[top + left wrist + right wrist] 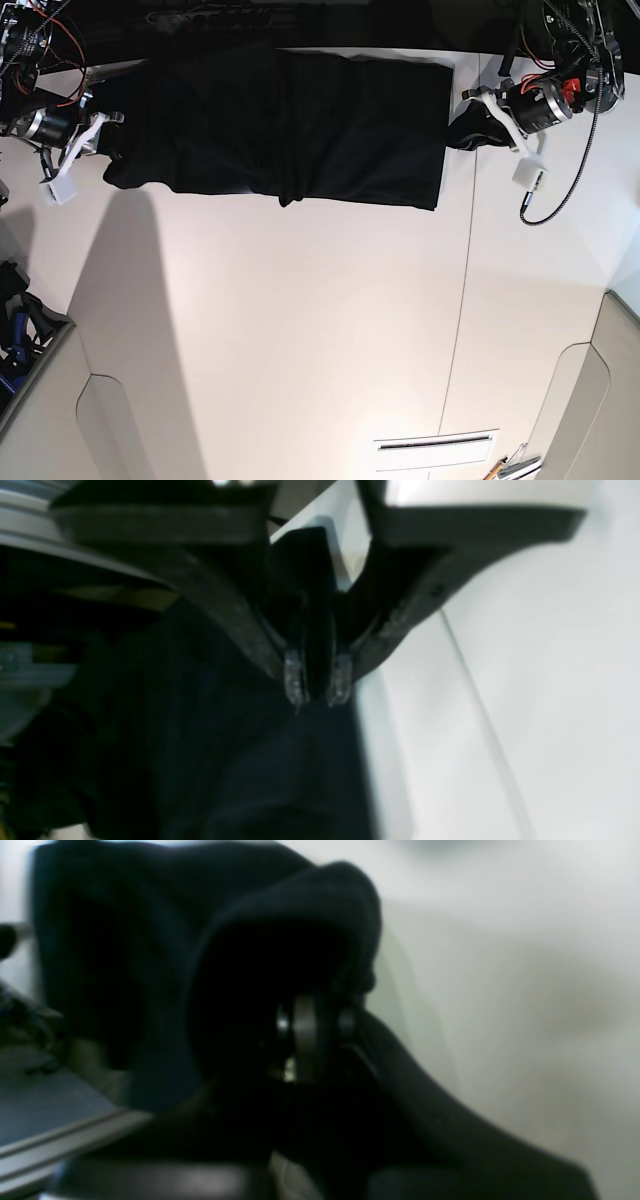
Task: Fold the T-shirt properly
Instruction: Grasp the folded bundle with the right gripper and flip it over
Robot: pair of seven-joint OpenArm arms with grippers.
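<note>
The black T-shirt (pixel 300 130) lies spread in a wide band across the far part of the white table (pixel 300 330), plain side up. My left gripper (pixel 472 128) sits at the shirt's right edge in the base view. In the left wrist view its clear fingertips (pixel 295 680) hang above the black T-shirt (pixel 225 760), so the left gripper (pixel 317 682) is part open and empty. My right gripper (pixel 105 135) is at the shirt's left edge. In the right wrist view the T-shirt (pixel 125 940) bunches over the right gripper (pixel 325 1022), which is closed on it.
A seam (pixel 465 300) runs down the table right of the middle. A white slotted plate (pixel 435 450) lies near the front edge. A black cable (pixel 565 190) hangs by the left arm. Dark gear (pixel 15 335) sits off the table at the left.
</note>
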